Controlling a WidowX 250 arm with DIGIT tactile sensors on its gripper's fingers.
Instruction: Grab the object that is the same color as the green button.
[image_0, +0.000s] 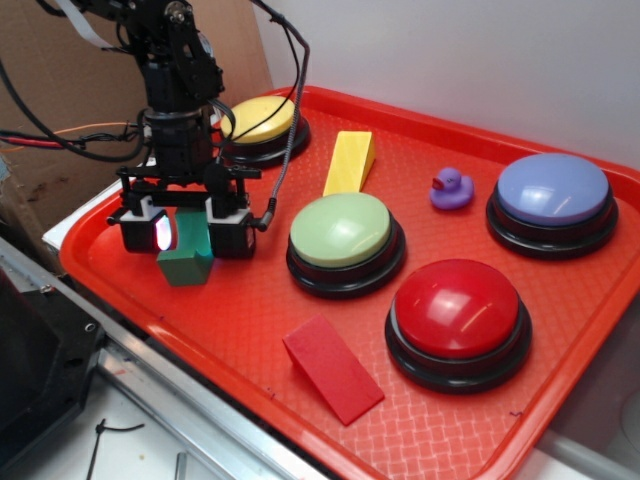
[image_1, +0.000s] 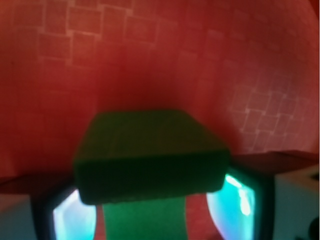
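Note:
A dark green block (image_0: 185, 262) sits between my fingers at the tray's left side, its lower end sticking out below them and tilted. My gripper (image_0: 186, 240) is shut on it, with a lit pad against each side. In the wrist view the green block (image_1: 150, 150) fills the middle, spanning the gap between the two glowing pads (image_1: 75, 220) of my gripper (image_1: 152, 217), with the red tray behind. I cannot tell whether the block touches the tray. The pale green button (image_0: 340, 228) stands to the right of my gripper.
The red tray (image_0: 250, 310) also holds a yellow button (image_0: 262, 118), a yellow wedge (image_0: 350, 162), a purple duck (image_0: 451, 188), a blue-violet button (image_0: 552, 192), a red button (image_0: 457, 306) and a red wedge (image_0: 330, 368). The tray's left rim is close to my gripper.

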